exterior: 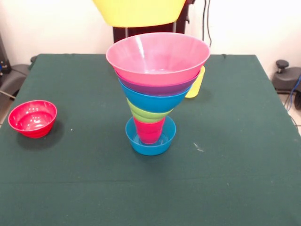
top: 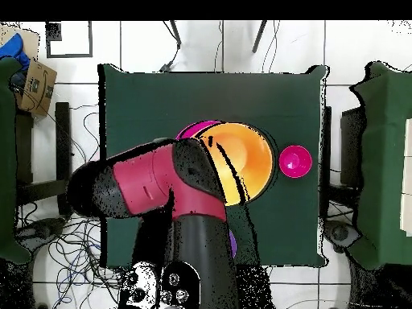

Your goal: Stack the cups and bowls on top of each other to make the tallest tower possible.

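Front view, going left to right: a small red bowl (exterior: 32, 118) sits alone at the left of the green tabletop (exterior: 235, 141), well apart from everything else and not yet used. In the middle stands the tower (exterior: 153, 89). Its base is a small blue bowl (exterior: 150, 141) holding an upright red cup (exterior: 149, 130); above that come a lime green bowl (exterior: 143, 114), a medium blue bowl (exterior: 153, 100), a purple bowl (exterior: 155, 87) and a large pink bowl (exterior: 157, 57), each wider than the one below. Just behind the tower's right side a yellow cup (exterior: 195, 84) peeks out, standing on the tabletop. At the top edge of the frame a large yellow bowl (exterior: 139, 12) hangs in the air above the pink one, clear of it.

Overhead, the red and black arm (top: 161, 193) reaches over the stack and covers its own gripper, so I cannot tell how the jaws stand; the yellow bowl shows orange-yellow beside it.

By my reckoning six pieces are stacked, the yellow bowl looks next to go on, and the red bowl and yellow cup remain.
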